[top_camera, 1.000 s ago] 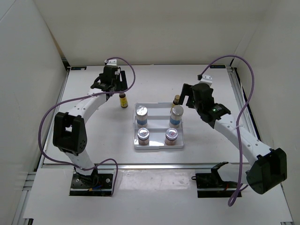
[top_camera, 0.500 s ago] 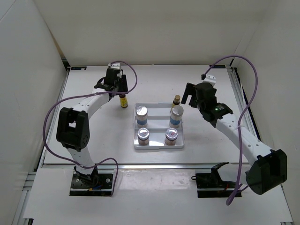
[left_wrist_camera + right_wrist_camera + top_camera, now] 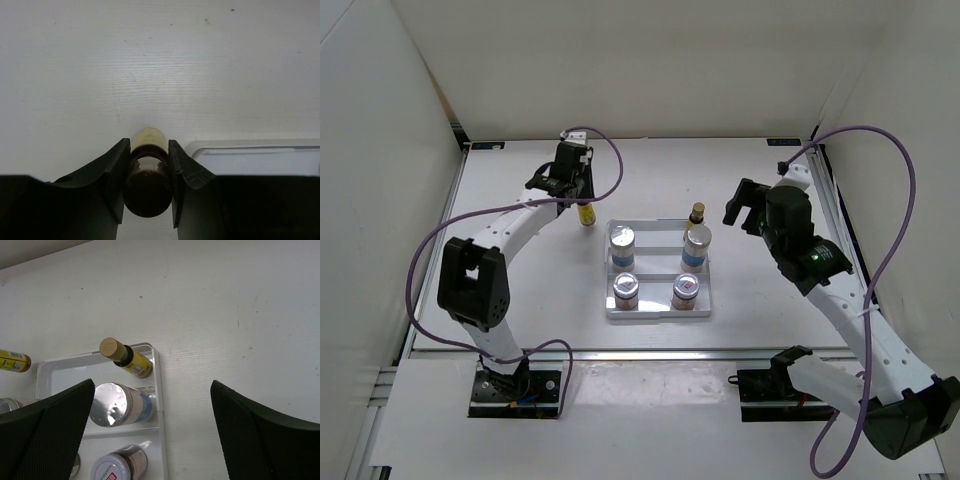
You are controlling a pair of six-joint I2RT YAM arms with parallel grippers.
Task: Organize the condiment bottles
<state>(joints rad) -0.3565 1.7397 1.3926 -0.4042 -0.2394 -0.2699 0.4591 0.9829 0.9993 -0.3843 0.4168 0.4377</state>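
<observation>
1. The left gripper (image 3: 148, 150) is clamping a slim dark-brown bottle (image 3: 146, 182). Its two fingers (image 3: 112, 172) are pressing on opposite sides of the cap and neck, and the yellow-labelled lower body is showing between the fingertips.
2. I cannot tell whether that bottle is resting on the table (image 3: 150, 60) or hanging just above it.
3. Just to this gripper's right, a corner of the white tray (image 3: 250, 149) is lying on the table, near the held bottle but apart from it.
4. Further out on that side, the nearer white blue-labelled jar (image 3: 623, 243) and the farther white blue-labelled jar (image 3: 696, 246) are standing upright in the tray's middle row.
5. Beyond them, towards the arm bases, the nearer pinkish-labelled jar (image 3: 626, 290) and the farther pinkish-labelled jar (image 3: 687, 289) are sitting in the tray's front row.
6. The right gripper (image 3: 740, 203) is hovering with its jaws spread wide apart and is gripping nothing.
7. Below it, towards its left finger, the second dark-brown bottle (image 3: 126, 358) is standing in the tray's back corner, just behind the farther white jar.
8. Well off to the right gripper's left, past the tray's far edge, the held bottle is showing at the border of the right wrist view.
</observation>
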